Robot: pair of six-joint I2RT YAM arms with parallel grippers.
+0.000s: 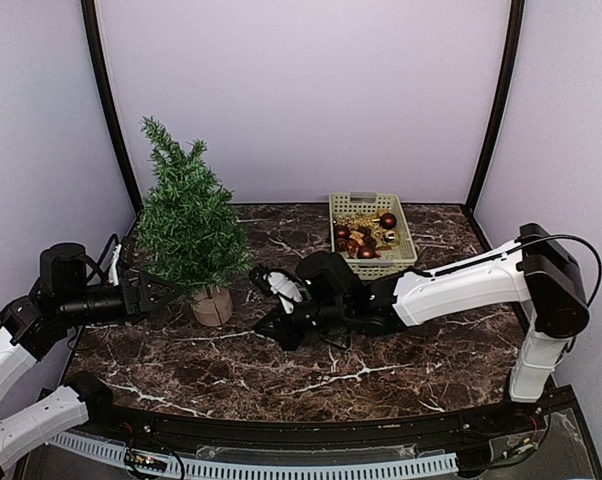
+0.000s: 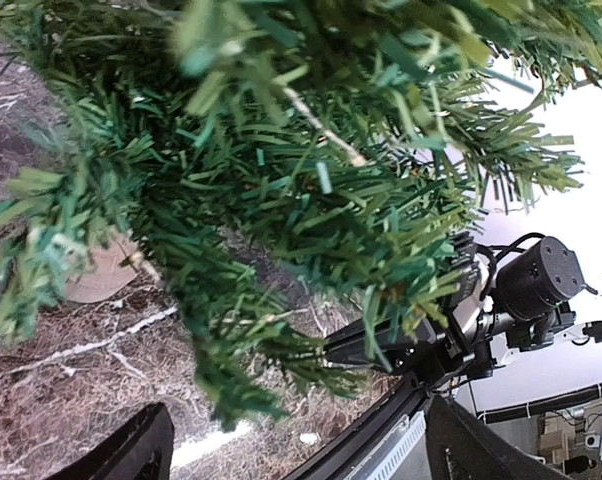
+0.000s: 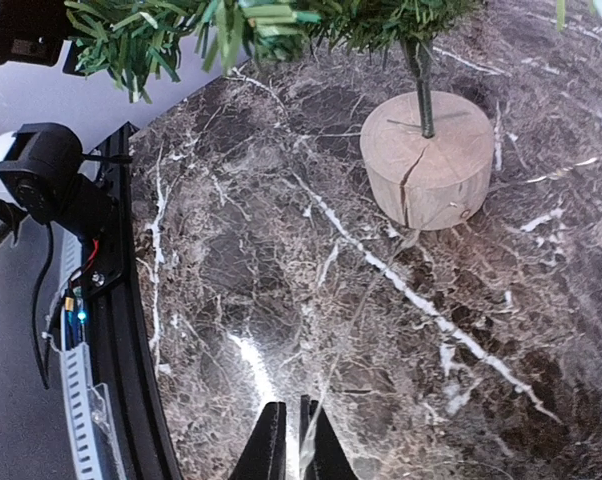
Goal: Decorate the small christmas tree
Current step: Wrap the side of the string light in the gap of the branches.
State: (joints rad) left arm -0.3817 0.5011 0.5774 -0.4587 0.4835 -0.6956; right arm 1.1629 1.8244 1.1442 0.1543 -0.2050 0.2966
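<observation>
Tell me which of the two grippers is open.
The left gripper: its fingers stand wide apart at the small christmas tree's lower branches. The right gripper, out over the marble table, has its fingers pressed almost together.

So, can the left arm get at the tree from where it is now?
Likely yes. The left gripper is open and sits right at the low branches of the tree. Nothing stands between them.
</observation>
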